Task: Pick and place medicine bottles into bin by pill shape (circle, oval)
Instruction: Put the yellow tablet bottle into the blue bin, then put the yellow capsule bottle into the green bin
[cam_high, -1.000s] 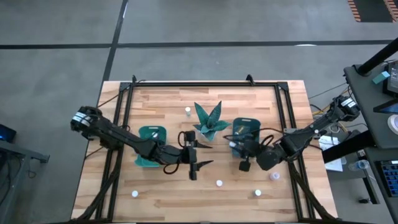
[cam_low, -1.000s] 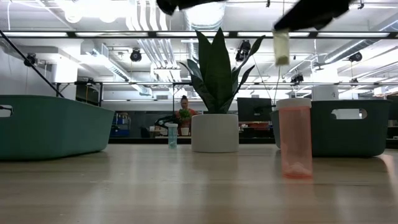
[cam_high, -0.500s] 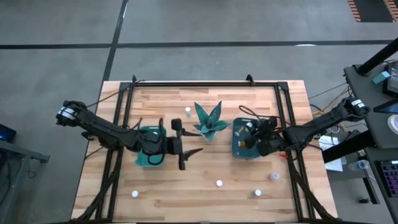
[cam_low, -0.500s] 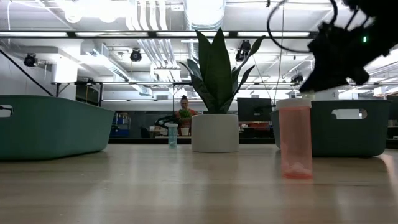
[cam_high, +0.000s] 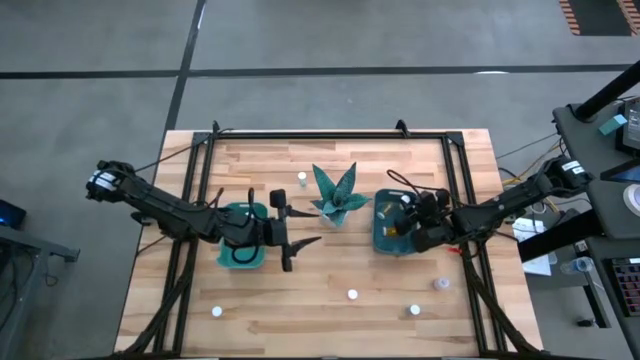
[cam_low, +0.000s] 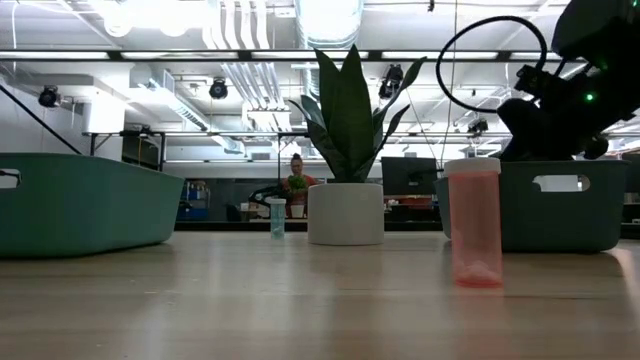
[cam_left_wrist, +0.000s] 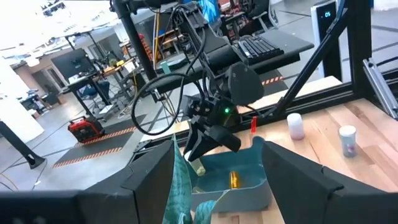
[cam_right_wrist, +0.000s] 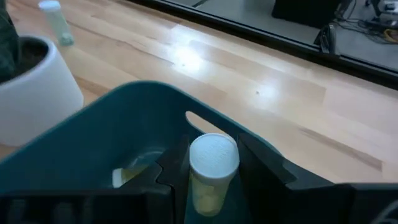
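R gripper (cam_right_wrist: 212, 177): clamped on white-capped yellowish pill bottle (cam_right_wrist: 211, 171), over right teal plastic bin (cam_right_wrist: 118, 127) for drop.
L gripper (cam_high: 290, 238): fingers spread, empty, waiting beside left teal bin (cam_high: 243, 250).

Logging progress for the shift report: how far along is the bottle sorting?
Done: the right teal bin already holds at least one amber bottle. In hand: the right pincer holds a white-capped yellow bottle over that bin. Left: five white-capped bottles on the wooden table, like the one at. The left pincer waits open beside the left teal bin.
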